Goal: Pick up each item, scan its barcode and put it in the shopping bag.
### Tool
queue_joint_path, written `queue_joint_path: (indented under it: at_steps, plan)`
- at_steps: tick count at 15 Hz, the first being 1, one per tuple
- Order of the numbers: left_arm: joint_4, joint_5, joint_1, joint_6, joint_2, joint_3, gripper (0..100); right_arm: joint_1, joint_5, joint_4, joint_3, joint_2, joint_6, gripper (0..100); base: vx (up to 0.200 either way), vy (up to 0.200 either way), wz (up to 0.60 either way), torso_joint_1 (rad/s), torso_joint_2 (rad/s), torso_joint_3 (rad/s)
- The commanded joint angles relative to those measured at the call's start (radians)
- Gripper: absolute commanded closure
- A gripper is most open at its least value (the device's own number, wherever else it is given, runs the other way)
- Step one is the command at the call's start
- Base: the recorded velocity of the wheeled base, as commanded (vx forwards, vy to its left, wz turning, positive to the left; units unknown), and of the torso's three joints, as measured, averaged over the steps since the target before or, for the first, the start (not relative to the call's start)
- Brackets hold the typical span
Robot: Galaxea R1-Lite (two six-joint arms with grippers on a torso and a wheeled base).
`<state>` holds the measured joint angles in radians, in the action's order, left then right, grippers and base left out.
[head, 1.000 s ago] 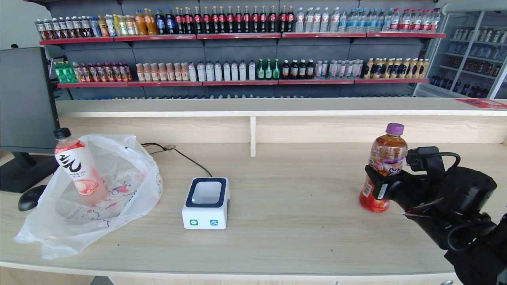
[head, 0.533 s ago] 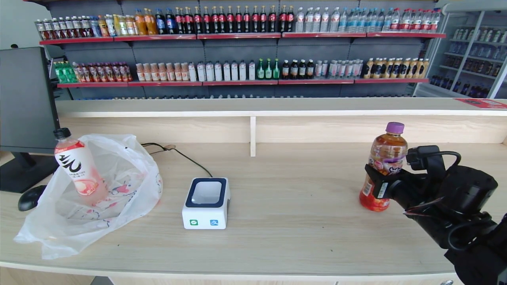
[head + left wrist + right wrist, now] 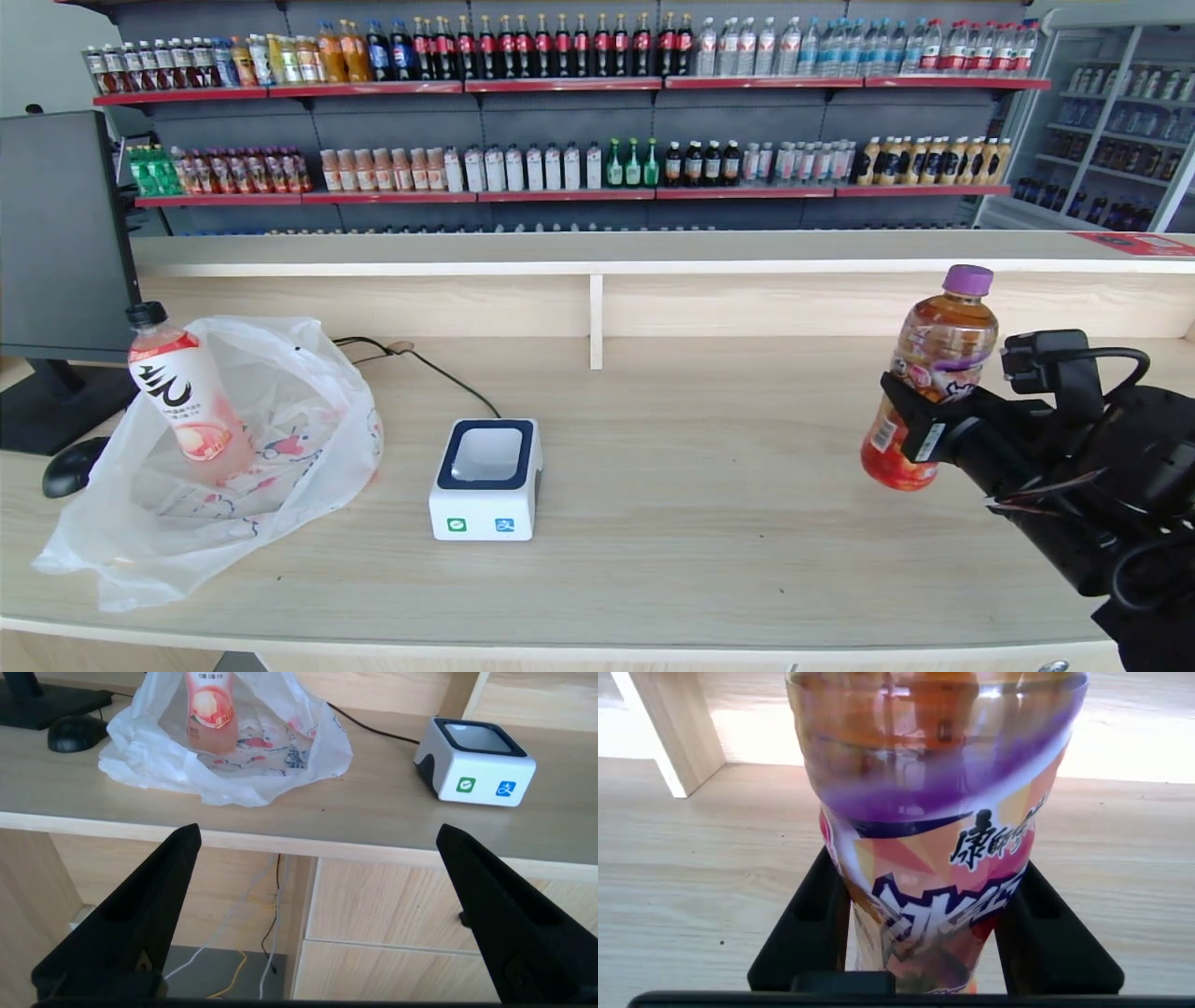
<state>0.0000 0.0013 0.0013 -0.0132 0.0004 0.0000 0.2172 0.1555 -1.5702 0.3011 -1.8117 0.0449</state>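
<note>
At three o'clock, got the purple-capped tea bottle [image 3: 924,383] clamped in the right gripper [image 3: 922,413], with the left gripper [image 3: 318,835] splayed empty, pink drink bottle [image 3: 182,397] already in the shopping bag [image 3: 308,420] at nine, scanning and bagging seemingly left.

Head camera: high, facing forward and down over the counter [image 3: 709,523] to the shelves [image 3: 560,140] behind. Left wrist camera: low, out in front of the counter edge, facing bag [image 3: 271,761] and scanner [image 3: 475,761]; head view shares both. Right wrist camera: very close to the bottle [image 3: 938,812], also in head view.
</note>
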Motion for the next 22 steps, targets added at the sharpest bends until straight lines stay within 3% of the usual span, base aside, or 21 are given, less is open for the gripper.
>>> queue_joint_path:
  at_steps: [1, 7, 9, 11, 13, 16, 18, 22]
  plan:
    - [0.0, 0.0, 0.0, -0.001, 0.001, 0.0, 0, 0.034, -0.001, -0.001, -0.042, 0.088, 0.001, 100, 0.0, 0.0, 0.0, 0.0, 0.0, 0.0]
    - [0.0, 0.0, 0.0, -0.001, 0.001, 0.0, 0, 0.191, -0.002, -0.001, -0.161, 0.232, -0.002, 100, 0.0, 0.0, 0.0, 0.0, 0.0, 0.0]
    - [0.0, 0.0, 0.0, -0.001, 0.001, 0.0, 0, 0.294, -0.001, -0.001, -0.168, 0.258, -0.056, 100, 0.0, 0.0, 0.0, 0.0, 0.0, 0.0]
    - [0.0, 0.0, 0.0, -0.001, 0.001, 0.0, 0, 0.304, -0.001, -0.001, -0.192, 0.279, -0.063, 100, 0.0, 0.0, 0.0, 0.0, 0.0, 0.0]
    - [0.0, 0.0, -0.001, 0.01, 0.0, 0.0, 0, 0.381, -0.002, -0.001, -0.296, 0.295, -0.059, 100, 0.0, 0.0, 0.0, 0.0, 0.0, 0.0]
    - [0.0, 0.0, 0.0, 0.013, 0.0, 0.0, 0, 0.421, -0.016, -0.001, -0.257, 0.293, -0.073, 100, 0.0, 0.0, 0.0, 0.0, 0.0, 0.0]
    - [0.002, 0.0, 0.0, 0.013, 0.0, 0.0, 0, 0.424, -0.076, -0.001, -0.191, 0.285, -0.143, 100, 0.0, 0.0, 0.0, 0.0, 0.0, 0.0]
    - [0.002, 0.0, -0.001, 0.013, 0.0, 0.0, 0, 0.436, -0.269, -0.001, -0.18, 0.293, -0.237, 100, 0.0, 0.0, 0.0, 0.0, 0.0, 0.0]
